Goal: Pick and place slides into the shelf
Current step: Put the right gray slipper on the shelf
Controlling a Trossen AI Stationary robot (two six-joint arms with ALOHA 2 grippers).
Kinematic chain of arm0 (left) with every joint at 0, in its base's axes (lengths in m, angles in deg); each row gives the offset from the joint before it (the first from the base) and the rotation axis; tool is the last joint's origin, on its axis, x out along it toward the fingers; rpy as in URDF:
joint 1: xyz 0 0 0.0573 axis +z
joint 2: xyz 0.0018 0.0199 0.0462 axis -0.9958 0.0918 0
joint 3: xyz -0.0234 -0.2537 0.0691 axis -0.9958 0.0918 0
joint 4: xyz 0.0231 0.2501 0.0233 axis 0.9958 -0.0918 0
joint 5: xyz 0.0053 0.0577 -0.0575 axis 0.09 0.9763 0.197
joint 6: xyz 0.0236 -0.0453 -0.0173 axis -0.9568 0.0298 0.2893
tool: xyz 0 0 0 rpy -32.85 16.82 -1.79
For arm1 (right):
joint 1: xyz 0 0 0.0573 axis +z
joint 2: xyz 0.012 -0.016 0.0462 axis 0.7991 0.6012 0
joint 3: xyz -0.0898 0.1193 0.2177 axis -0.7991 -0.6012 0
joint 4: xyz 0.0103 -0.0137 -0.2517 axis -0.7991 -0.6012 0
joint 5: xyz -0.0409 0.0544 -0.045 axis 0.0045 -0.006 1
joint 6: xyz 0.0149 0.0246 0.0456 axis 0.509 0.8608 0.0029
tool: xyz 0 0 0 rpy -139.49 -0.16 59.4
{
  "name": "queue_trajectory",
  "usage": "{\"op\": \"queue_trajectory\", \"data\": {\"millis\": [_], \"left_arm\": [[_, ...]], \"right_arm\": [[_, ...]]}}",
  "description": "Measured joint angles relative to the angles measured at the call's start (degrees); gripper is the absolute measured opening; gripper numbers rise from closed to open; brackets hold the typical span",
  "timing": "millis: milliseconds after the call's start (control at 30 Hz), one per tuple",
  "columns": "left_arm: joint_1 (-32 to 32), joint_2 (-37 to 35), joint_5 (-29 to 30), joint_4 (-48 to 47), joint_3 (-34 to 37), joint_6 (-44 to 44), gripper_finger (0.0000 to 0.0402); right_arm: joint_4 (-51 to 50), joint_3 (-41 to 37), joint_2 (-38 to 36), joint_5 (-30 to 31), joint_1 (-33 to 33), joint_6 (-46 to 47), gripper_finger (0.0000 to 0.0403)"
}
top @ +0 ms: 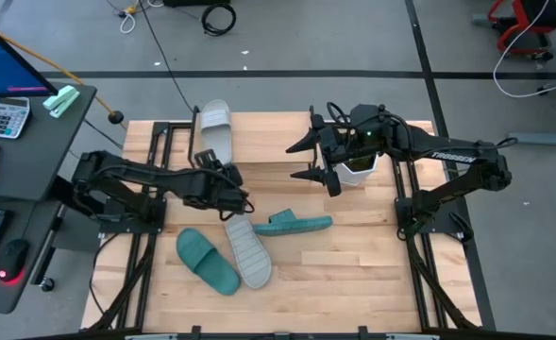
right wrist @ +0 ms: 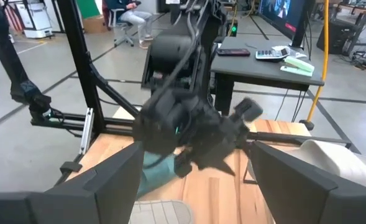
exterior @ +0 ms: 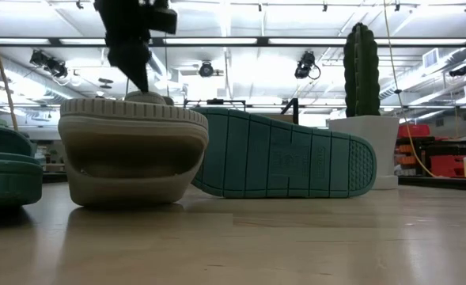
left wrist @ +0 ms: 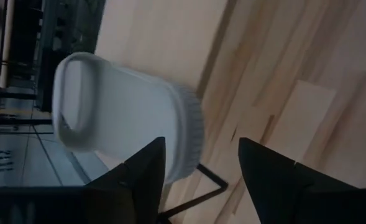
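One pale slide lies strap-up at the table's far-left part, with thin black shelf rods beside it. Another pale slide lies sole-up near the middle. A teal slide lies flat to its left, and a second teal slide stands on its side edge. My left gripper is open and empty, by the strap-up pale slide's near end. My right gripper hovers open over the table's far middle.
A white pot with a cactus stands under my right arm. Black frame rails run along both table sides. A desk with a calculator stands left of the table. Bare wood lies near-right.
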Motion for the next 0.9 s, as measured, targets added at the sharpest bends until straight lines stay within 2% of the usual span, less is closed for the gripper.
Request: {"op": "queue_trajectory", "data": {"millis": [233,433,567,900], "left_arm": [[0.8,4.5,4.1,-1.5,0.2,0.0,0.0203],[3.1,7.4,4.3,-7.3,0.2,6.3,0.0203],[4.1,8.4,4.4,-7.7,0.2,6.7,0.02],[5.8,9.7,4.5,-8.1,0.2,9.3,0.0158]], "right_arm": [[-0.4,0.0,0.0,-0.5,0.0,0.2,0.0303],[-0.4,0.0,0.0,-0.7,0.0,1.7,0.0303],[-0.4,0.0,0.0,-0.7,0.0,1.7,0.0303],[-0.3,0.0,0.0,-0.7,0.0,3.0,0.0303]]}}
